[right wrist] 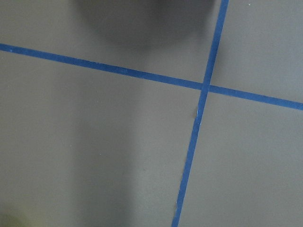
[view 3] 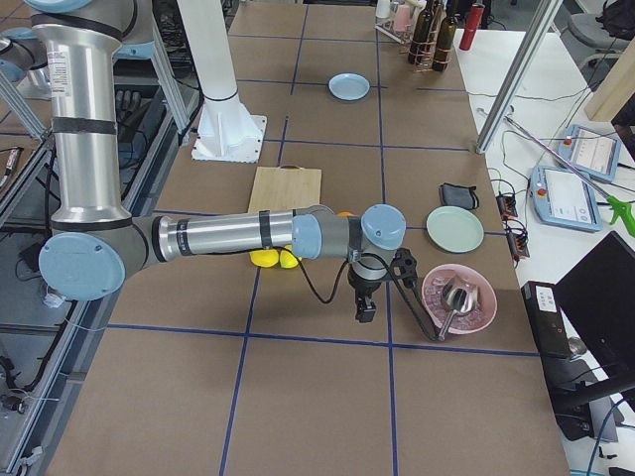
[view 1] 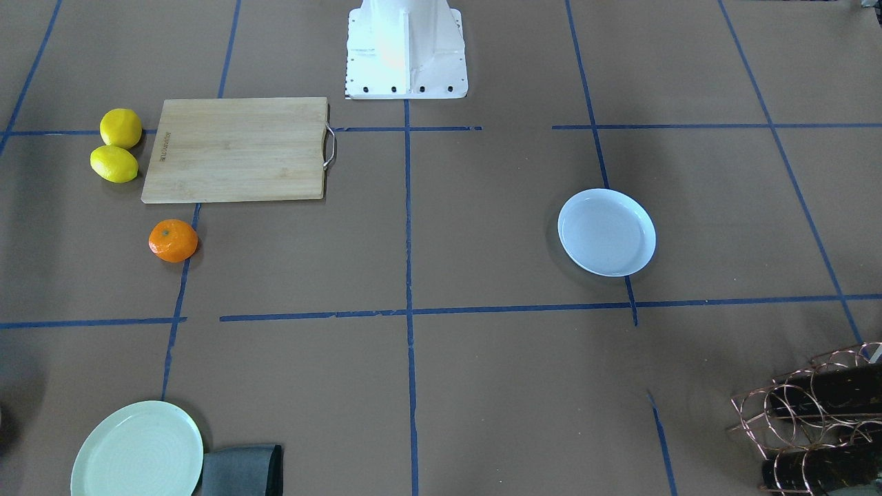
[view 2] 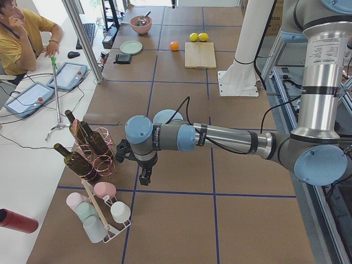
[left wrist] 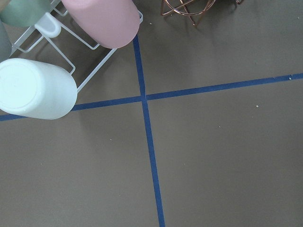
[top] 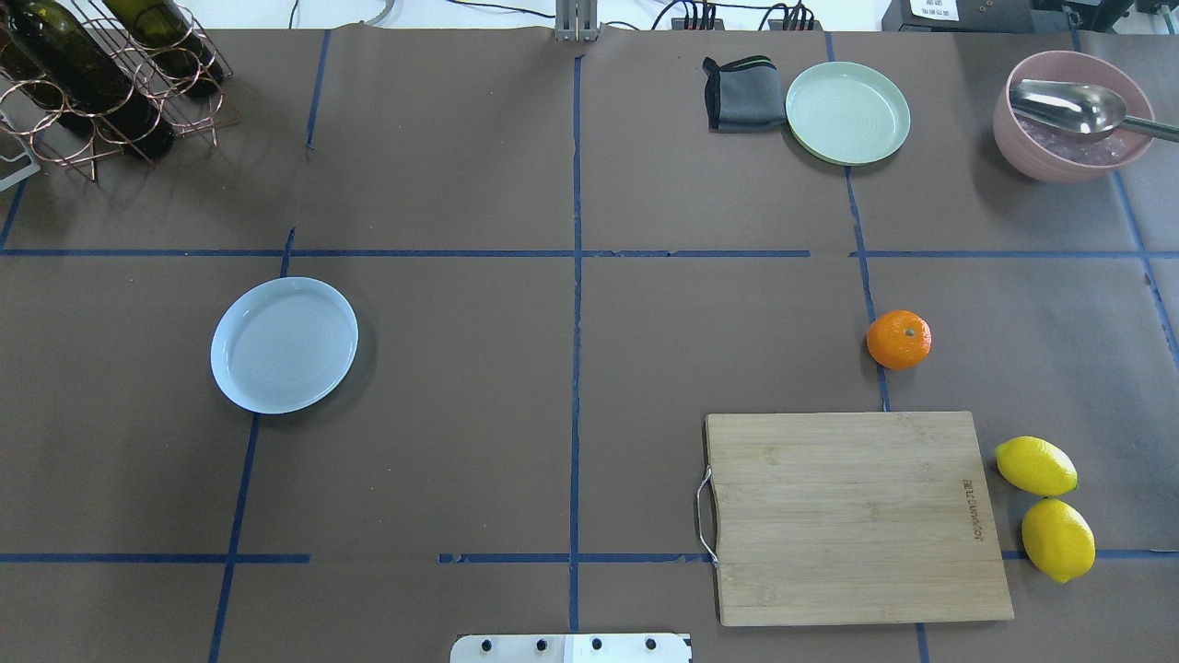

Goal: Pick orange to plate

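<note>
The orange [top: 898,339] sits on the brown table just beyond the cutting board's far corner, also seen as the orange [view 1: 173,240] and the orange [view 2: 174,46]. The pale blue plate [top: 284,344] lies bare on the table's other half, shown too as the plate [view 1: 606,232] and the plate [view 3: 348,86]. My left gripper [view 2: 144,177] hangs near the bottle rack at the table's left end. My right gripper [view 3: 364,309] hangs near the pink bowl at the right end. Both show only in the side views, so I cannot tell whether they are open or shut. Neither is near the orange.
A wooden cutting board [top: 857,516] has two lemons [top: 1045,502] beside it. A pale green plate [top: 847,112], a grey cloth [top: 741,92] and a pink bowl with a spoon [top: 1068,115] line the far edge. A copper bottle rack [top: 101,83] and a cup rack [left wrist: 61,52] stand left.
</note>
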Robot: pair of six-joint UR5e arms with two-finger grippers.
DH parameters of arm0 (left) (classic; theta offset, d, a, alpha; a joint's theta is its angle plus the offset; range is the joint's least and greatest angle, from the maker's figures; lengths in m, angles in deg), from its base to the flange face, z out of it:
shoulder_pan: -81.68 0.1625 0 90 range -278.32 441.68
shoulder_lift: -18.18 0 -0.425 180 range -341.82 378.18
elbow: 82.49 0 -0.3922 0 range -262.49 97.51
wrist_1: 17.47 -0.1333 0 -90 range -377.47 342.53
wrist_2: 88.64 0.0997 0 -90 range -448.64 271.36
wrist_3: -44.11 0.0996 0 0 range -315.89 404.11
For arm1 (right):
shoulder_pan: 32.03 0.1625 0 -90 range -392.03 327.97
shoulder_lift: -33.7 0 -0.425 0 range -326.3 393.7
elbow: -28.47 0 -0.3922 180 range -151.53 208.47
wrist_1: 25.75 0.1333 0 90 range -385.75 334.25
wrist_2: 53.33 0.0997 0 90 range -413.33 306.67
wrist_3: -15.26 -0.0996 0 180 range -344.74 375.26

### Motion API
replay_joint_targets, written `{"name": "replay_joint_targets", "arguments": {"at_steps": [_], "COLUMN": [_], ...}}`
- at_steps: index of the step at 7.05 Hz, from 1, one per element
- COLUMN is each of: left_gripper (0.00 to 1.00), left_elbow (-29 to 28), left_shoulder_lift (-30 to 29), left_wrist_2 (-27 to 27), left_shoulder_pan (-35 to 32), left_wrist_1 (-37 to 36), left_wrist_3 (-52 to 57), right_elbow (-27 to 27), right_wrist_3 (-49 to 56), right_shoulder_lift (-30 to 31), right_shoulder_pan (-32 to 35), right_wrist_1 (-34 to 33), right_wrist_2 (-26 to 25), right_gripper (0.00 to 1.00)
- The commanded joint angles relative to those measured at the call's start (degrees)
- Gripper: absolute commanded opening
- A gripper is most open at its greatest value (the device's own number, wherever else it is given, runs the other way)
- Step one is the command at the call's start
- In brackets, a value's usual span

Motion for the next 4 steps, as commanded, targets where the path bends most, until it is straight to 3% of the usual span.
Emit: {"name": "replay_joint_targets", "arguments": {"at_steps": [1,4], "left_gripper": [1.00,1.00], "left_elbow": [0.6,1.1], "left_shoulder_lift": [-0.3,-0.8], "left_wrist_2": [0.1,0.0], "left_shoulder_pan": [0.1,0.3], "left_wrist_1": [-0.1,-0.3], "left_wrist_3": [-0.5,-0.8], "right_elbow": [0.4,1.1], "right_wrist_3": [-0.6,-0.8], "right_shoulder_lift": [1.3,1.9], "right_shoulder_pan": [-0.1,-1.6], "right_wrist_1": [3.3,6.2], "right_wrist_2": [0.1,0.4], "right_gripper": [1.00,1.00]}}
